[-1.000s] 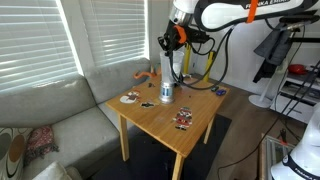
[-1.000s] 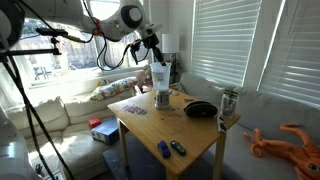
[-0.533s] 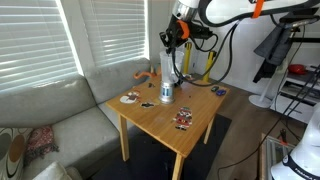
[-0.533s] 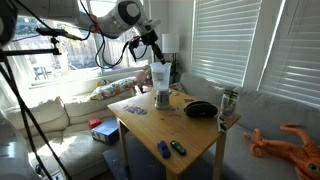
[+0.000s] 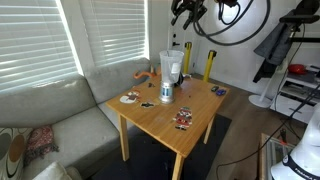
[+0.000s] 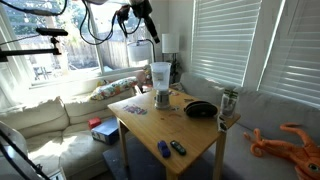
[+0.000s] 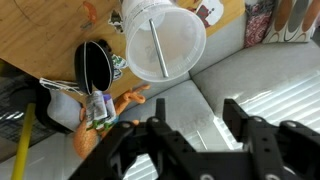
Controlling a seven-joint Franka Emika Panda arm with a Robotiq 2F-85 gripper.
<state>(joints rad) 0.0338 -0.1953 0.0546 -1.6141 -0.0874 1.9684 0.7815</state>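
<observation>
My gripper (image 5: 186, 10) hangs high over the back of the wooden table (image 5: 170, 118), well above a clear blender jug (image 5: 172, 68) with a stick standing inside it. The same gripper (image 6: 148, 18) shows near the top edge above the blender jug (image 6: 160, 80). In the wrist view I look down into the jug (image 7: 165, 42). The gripper (image 7: 196, 122) is open, its black fingers (image 7: 238, 116) apart, with only grey sofa cushion showing between them.
A silver base stands under the jug. A black glasses case (image 6: 200, 109) and a glass jar (image 6: 229, 101) sit on the table. Small items lie near the table's edges. A grey sofa (image 5: 50, 115) runs beside the table, with an orange toy (image 6: 285, 140) on it.
The gripper has risen from beside the jug's rim to well above it, and its fingers have come apart.
</observation>
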